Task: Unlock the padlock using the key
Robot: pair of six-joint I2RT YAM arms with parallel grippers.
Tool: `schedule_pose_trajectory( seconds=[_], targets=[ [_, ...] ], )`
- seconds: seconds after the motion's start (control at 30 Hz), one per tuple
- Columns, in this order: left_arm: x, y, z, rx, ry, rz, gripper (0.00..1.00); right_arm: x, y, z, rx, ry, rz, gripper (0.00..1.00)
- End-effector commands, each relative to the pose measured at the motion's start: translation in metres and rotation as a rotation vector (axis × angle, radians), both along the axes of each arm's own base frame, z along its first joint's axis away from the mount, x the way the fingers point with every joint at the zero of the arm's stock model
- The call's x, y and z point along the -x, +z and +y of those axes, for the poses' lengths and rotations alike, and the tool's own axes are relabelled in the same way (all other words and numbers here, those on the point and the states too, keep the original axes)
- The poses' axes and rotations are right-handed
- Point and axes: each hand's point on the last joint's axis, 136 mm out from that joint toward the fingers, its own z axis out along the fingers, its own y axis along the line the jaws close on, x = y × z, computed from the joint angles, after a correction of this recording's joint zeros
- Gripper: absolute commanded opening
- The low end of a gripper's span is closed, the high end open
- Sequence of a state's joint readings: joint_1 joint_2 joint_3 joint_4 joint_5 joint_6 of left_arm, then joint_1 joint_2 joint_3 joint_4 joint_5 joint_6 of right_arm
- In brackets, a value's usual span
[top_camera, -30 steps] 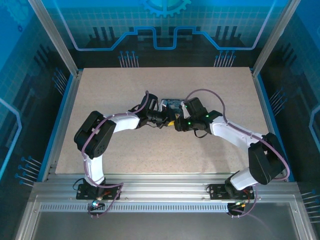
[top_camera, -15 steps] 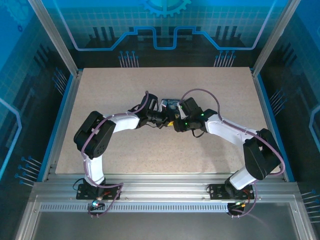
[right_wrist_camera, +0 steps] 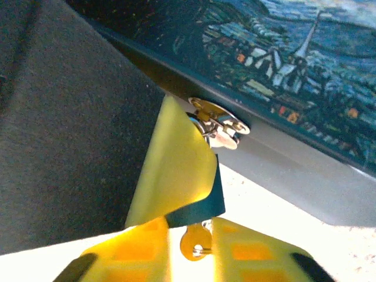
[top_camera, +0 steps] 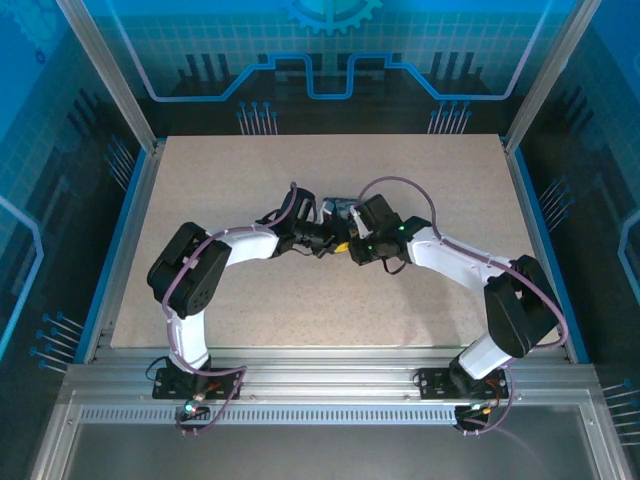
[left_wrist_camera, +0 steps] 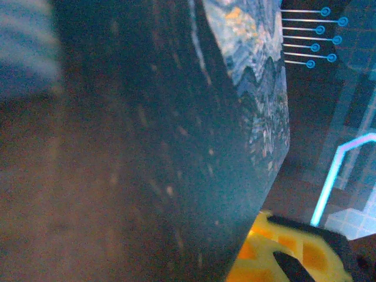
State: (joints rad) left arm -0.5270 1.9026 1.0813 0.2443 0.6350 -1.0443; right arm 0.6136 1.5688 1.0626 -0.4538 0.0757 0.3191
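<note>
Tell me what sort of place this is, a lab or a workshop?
Most likely a robot test or demo cell: a beige tabletop inside an aluminium frame, blue wall panels printed with circuit-style graphics, and a left arm and right arm bolted at the near edge.

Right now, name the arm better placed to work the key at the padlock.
Right. The right gripper faces the metal fittings on the painted case, a yellowish key-like piece between its fingertips. The left gripper is clamped on the edge of the case, so it likely should just hold.
</note>
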Motion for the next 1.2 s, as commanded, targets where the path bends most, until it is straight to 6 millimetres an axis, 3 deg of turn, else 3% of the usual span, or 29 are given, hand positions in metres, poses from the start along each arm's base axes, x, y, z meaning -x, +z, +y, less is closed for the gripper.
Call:
schedule_pose_trajectory(
  seconds=[0.0,0.07,0.23,0.27,0.37,0.4,0.6,0.83,1.0,1.17],
  targets=[
    [0.008,0.029,-0.004,0.056,-0.048,-0.054,0.00,-0.002,-0.002,0.005,0.013,0.014,0.000,0.06],
    [0.008,0.029,-0.005,0.057,-0.048,-0.057,0.00,-0.002,-0.004,0.005,0.010,0.016,0.007,0.00],
    [0.009,0.029,-0.004,0.056,-0.048,-0.055,0.00,0.000,-0.008,0.006,0.001,0.017,0.011,0.00],
    [0.009,0.029,-0.004,0.056,-0.048,-0.056,0.00,0.000,-0.008,0.006,0.006,0.014,0.009,0.02],
    [0.010,0.029,-0.003,0.055,-0.048,-0.054,0.00,-0.001,-0.006,0.002,0.016,0.003,-0.003,0.28],
    [0.010,0.029,-0.003,0.054,-0.049,-0.055,0.00,-0.001,-0.004,0.001,0.017,0.000,-0.013,0.31],
    [0.011,0.029,-0.002,0.055,-0.049,-0.057,0.00,-0.002,-0.004,-0.001,0.033,0.005,-0.018,0.34],
    [0.013,0.030,-0.002,0.057,-0.050,-0.057,0.00,-0.005,-0.006,0.001,0.051,0.009,-0.024,0.25],
    [0.013,0.029,0.000,0.056,-0.046,-0.057,0.00,-0.005,-0.007,0.004,0.049,0.026,-0.015,0.00],
    [0.013,0.025,0.002,0.050,-0.042,-0.051,0.00,-0.002,-0.014,0.003,0.050,0.026,-0.001,0.00]
  ],
)
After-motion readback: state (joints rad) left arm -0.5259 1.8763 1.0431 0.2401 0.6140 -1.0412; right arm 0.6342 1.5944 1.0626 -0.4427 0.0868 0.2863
